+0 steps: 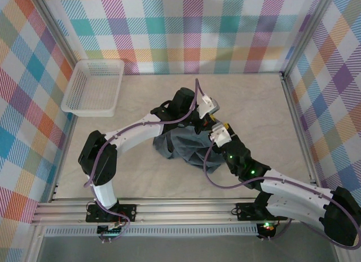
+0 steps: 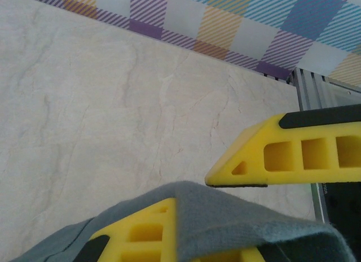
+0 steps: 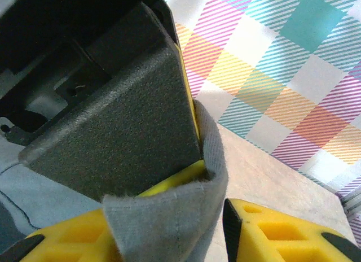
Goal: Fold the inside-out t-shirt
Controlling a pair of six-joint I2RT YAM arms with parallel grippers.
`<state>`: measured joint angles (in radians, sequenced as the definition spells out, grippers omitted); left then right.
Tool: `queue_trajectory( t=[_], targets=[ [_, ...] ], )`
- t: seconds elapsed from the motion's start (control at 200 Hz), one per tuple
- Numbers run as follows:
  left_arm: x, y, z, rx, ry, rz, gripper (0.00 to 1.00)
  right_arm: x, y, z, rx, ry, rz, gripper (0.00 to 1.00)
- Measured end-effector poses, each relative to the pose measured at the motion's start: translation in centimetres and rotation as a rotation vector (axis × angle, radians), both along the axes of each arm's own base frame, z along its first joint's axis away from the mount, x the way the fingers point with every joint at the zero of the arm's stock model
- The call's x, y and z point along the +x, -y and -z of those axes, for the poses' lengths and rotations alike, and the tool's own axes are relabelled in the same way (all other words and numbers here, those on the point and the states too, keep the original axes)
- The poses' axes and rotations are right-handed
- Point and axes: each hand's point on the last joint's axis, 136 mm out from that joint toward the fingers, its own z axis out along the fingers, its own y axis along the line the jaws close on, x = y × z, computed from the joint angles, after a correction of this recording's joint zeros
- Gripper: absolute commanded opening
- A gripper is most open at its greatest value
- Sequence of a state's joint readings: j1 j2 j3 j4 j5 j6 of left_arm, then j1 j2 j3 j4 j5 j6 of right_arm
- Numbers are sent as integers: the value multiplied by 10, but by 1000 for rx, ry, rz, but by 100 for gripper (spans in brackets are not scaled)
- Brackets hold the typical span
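The inside-out t-shirt point(image 1: 183, 149), dark slate grey, lies bunched in the middle of the table. Its upper right corner is lifted to where both grippers meet. My left gripper point(image 1: 207, 119) is shut on a fold of that fabric point(image 2: 237, 217), which drapes over its yellow fingers point(image 2: 141, 234). My right gripper point(image 1: 221, 129) faces it from the right. In the right wrist view the same fold point(image 3: 158, 239) sits between my right gripper's point(image 3: 169, 214) jaws, covering the left finger, with a thin gap before the right pad point(image 3: 228, 228). One right finger point(image 2: 271, 154) hovers just above the fabric.
A white mesh basket point(image 1: 93, 87) stands at the back left corner. Checked walls and aluminium rails point(image 1: 296, 121) enclose the marbled table point(image 1: 254, 98). The left gripper's dark body point(image 3: 113, 104) sits very close to my right fingers.
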<state>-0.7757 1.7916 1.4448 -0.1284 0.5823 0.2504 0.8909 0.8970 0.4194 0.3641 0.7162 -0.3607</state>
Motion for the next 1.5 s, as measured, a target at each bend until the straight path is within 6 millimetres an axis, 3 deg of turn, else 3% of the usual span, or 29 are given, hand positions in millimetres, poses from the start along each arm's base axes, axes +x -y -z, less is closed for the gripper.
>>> queue_trajectory(
  t=[0.115,0.235,0.4,0.6,0.725,0.82,0.89,1.015,1.165,1.235,1.32,1.395,1.5],
  targets=[
    [0,0,0,0,0,0,0,-1,3,-2,-2,1,1,45],
    [0,0,0,0,0,0,0,0,8,-3,10,-1,10,52],
    [-1,-1,1,5,-4,0,0,5,15,-6,49,-12,30,27],
    [-3,-3,6,21,-21,1,0,10,12,-42,177,11,0,0],
    [-2,-3,6,21,-20,0,0,8,11,-43,218,-15,-25,0],
    [-1,-3,6,19,-6,-8,44,10,18,-36,252,-80,-13,0],
    [0,-9,9,21,0,-39,60,14,25,-38,290,-129,7,0],
    [-5,-42,13,37,-11,-166,78,24,36,-54,394,-232,51,0],
    [-10,-105,-13,6,-68,-497,77,43,42,-73,548,-394,141,0],
    [-11,-131,-14,-13,-135,-651,78,48,40,-78,610,-456,168,0],
    [-14,-156,20,26,-260,-812,78,50,39,-79,675,-516,195,0],
    [-21,-172,77,133,-393,-922,78,51,36,-79,717,-561,208,0],
    [-41,-170,141,246,-566,-926,78,53,30,-82,748,-600,204,0]
  ],
)
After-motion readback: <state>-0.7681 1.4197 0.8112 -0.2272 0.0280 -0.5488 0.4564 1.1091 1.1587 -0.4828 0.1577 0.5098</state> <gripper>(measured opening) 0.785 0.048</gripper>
